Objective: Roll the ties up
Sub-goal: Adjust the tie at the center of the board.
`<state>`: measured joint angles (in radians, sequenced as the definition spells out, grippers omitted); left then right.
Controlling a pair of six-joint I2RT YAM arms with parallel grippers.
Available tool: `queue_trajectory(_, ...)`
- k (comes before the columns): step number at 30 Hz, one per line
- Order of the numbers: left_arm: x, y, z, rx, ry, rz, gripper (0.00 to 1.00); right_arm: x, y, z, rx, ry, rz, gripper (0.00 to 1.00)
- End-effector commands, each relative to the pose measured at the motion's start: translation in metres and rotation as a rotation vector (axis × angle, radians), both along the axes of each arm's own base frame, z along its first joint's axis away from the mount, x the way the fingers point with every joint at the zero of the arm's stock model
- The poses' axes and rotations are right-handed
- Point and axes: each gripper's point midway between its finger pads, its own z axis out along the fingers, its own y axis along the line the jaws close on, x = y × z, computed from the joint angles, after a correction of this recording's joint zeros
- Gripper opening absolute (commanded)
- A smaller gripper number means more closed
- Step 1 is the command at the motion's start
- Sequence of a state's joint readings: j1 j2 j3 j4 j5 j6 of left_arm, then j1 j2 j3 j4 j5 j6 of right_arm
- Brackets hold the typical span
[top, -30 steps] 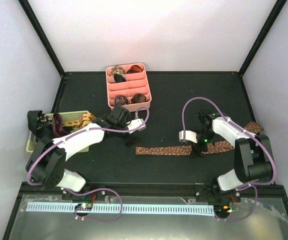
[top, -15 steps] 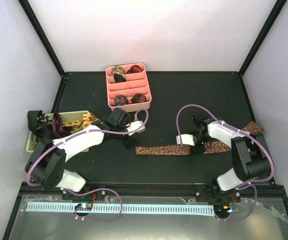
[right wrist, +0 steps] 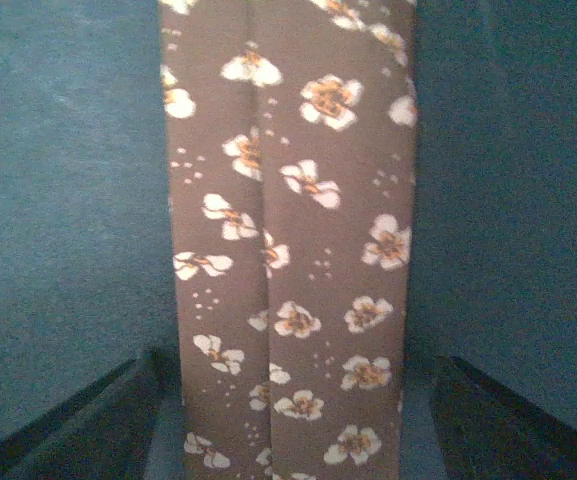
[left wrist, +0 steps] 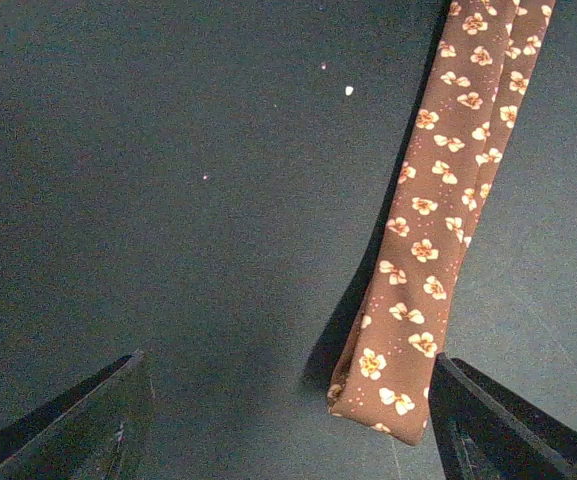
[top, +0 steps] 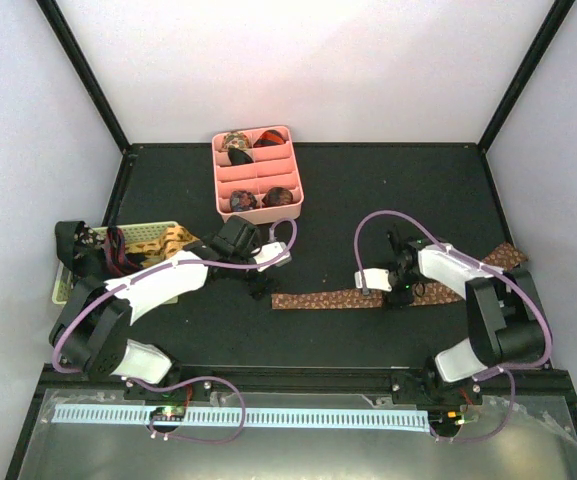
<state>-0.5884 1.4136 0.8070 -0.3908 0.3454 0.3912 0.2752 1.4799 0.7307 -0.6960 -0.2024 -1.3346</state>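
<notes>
Ties, lot in progress; part rolled, part waiting.

Item 1: brown floral tie (top: 328, 299). It lies flat and folded in half across the black table (top: 368, 200), running from near the middle out to the right edge, well apart from the pink divided tray (top: 253, 170). No turn has been started: the folded end (left wrist: 388, 390) lies on the mat and shows no curl.

Item 2: rolled ties (top: 280, 196). They sit as small round bundles in the tray at the back, three in the far compartments and two in the near ones. The middle compartments look unfilled. I judge these five finished.

Item 3: loose ties (top: 175, 237). Orange-brown and dark red fabric is heaped in the pale woven basket (top: 148, 230) at the left. The count cannot be made out; I take them as unrolled.

Left gripper (left wrist: 288, 400): fingers apart, nothing between them. It hangs low over the mat with the brown tie's folded end just beside its right finger.

Right gripper (right wrist: 293, 400): fingers apart, one on each side of the tie partway along its length, with the cloth flat between them. Whether they touch its edges cannot be told.

Standing: roughly the middle of the job. The brown tie has yet to be rolled from its end and placed in the tray, and the basket's contents come after it.
</notes>
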Motion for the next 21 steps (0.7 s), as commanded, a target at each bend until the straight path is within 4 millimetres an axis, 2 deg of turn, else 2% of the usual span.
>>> queue_trajectory(1,-0.002,-0.007,0.009,-0.051,-0.002,-0.018,0.78,0.006,-0.004,-0.017,-0.050,0.043,-0.011,0.69)
queue_trajectory(4,-0.004,-0.007,0.007,-0.056,0.005,-0.028,0.78,0.006,-0.004,-0.020,-0.056,0.042,0.018,0.53)
queue_trajectory(12,-0.006,-0.007,0.005,-0.061,-0.005,-0.032,0.77,0.023,-0.010,-0.025,-0.095,-0.044,0.049,0.41)
queue_trajectory(14,-0.005,-0.006,0.004,-0.053,-0.007,-0.033,0.77,0.025,-0.010,-0.022,-0.094,-0.068,0.050,0.35)
queue_trajectory(19,-0.015,-0.005,0.001,-0.022,-0.036,-0.115,0.76,0.014,-0.010,-0.015,-0.076,-0.085,0.084,0.42)
queue_trajectory(21,-0.020,-0.002,0.000,0.004,-0.053,-0.148,0.77,0.011,-0.007,-0.010,-0.053,-0.107,0.091,0.58)
